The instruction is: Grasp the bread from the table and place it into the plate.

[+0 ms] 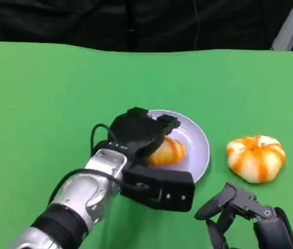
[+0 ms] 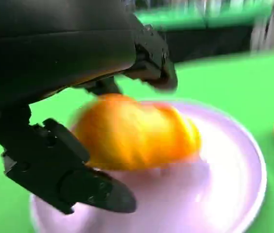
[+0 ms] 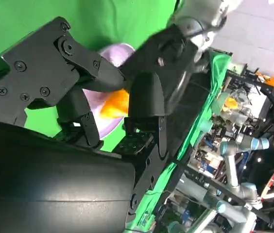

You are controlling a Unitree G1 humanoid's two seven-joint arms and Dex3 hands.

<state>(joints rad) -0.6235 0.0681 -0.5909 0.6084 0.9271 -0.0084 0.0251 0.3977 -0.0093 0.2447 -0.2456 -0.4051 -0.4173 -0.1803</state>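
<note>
Green cloth [image 1: 42,93] is covering the whole table in front of us, and a black backdrop [image 1: 136,23] is hanging behind its far edge. Near the middle of the cloth we are looking at a round, pale lilac plate [image 1: 198,140]. An orange-glazed, ribbed piece of bread [image 1: 168,152] is lying in the plate's near half, partly hidden from the head camera by our left hand [image 1: 138,135], which is reaching over it from the near left on its silver forearm [image 1: 84,192].

In the left wrist view, which is blurred, the bread [image 2: 137,136] is sitting on the plate [image 2: 234,194], and our left hand's black fingers [image 2: 149,60] are arching over one side of it while others are lying low along its other side. They are bracketing the bread closely, but they are opening, not gripping it.

Our right hand [image 1: 242,215] is hovering low at the near right, off the plate, holding nothing, with its fingers [image 1: 216,205] nearly closed and pointing towards the plate.

A second orange-and-white, pumpkin-shaped bun [image 1: 255,157] is resting on the cloth to the right of the plate, apart from it and just beyond our right hand.
</note>
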